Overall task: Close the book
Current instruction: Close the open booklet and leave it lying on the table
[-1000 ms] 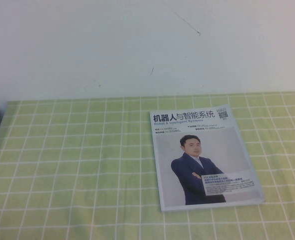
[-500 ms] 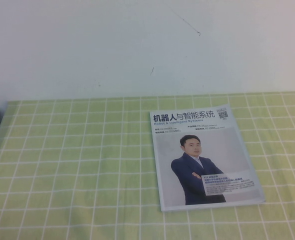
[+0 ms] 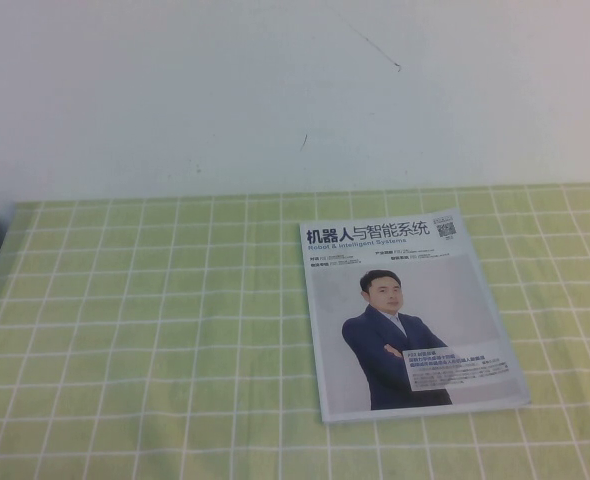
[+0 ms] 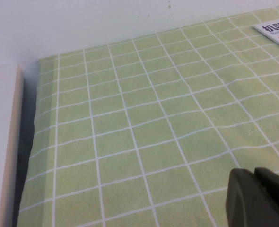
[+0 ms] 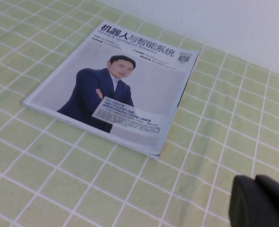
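We are looking at the book point(image 3: 405, 315) lying closed and flat, cover up, on the green checked cloth point(image 3: 155, 330), right of the middle. A white wall point(image 3: 275, 90) is rising behind the cloth. The left gripper point(image 4: 256, 189) is hanging over bare cloth, well apart from the book, with only a corner of the cover showing to its camera and a pale board point(image 4: 2, 142) lying along the cloth's edge. The right gripper point(image 5: 256, 194) is hanging over the cloth near the book, apart from it. We are unable to tell whether either claw is open or closed.
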{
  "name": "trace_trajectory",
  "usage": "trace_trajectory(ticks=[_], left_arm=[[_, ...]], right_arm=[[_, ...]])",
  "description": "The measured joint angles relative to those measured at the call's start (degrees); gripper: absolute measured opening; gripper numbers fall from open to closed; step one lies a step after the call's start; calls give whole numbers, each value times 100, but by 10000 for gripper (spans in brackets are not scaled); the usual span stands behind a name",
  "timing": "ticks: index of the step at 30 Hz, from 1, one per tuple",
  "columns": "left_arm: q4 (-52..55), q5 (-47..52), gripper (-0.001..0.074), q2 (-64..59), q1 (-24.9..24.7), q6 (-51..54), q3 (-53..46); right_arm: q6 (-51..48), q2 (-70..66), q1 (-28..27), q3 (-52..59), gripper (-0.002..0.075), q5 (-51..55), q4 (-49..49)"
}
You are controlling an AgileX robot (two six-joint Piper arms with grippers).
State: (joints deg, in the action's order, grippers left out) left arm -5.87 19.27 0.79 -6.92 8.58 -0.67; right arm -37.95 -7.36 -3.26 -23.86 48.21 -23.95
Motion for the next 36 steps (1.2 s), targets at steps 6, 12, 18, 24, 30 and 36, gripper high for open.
trace_trajectory(ticks=[6, 12, 18, 24, 30, 36], left_arm=[[4, 0, -3, 0, 0, 0, 0], [4, 0, -3, 0, 0, 0, 0], [4, 0, -3, 0, 0, 0, 0], [4, 0, -3, 0, 0, 0, 0], [4, 0, -3, 0, 0, -9, 0], [4, 0, -3, 0, 0, -12, 0]], right_arm=[[0, 0, 0, 0, -4, 0, 0], [0, 0, 0, 0, -4, 0, 0], [0, 0, 0, 0, -4, 0, 0], [361, 207, -57, 272, -4, -677, 441], [3279, 753, -247, 1132, -4, -1656, 3018], [4185, 804, -269, 2386, -3, -2239, 3719]])
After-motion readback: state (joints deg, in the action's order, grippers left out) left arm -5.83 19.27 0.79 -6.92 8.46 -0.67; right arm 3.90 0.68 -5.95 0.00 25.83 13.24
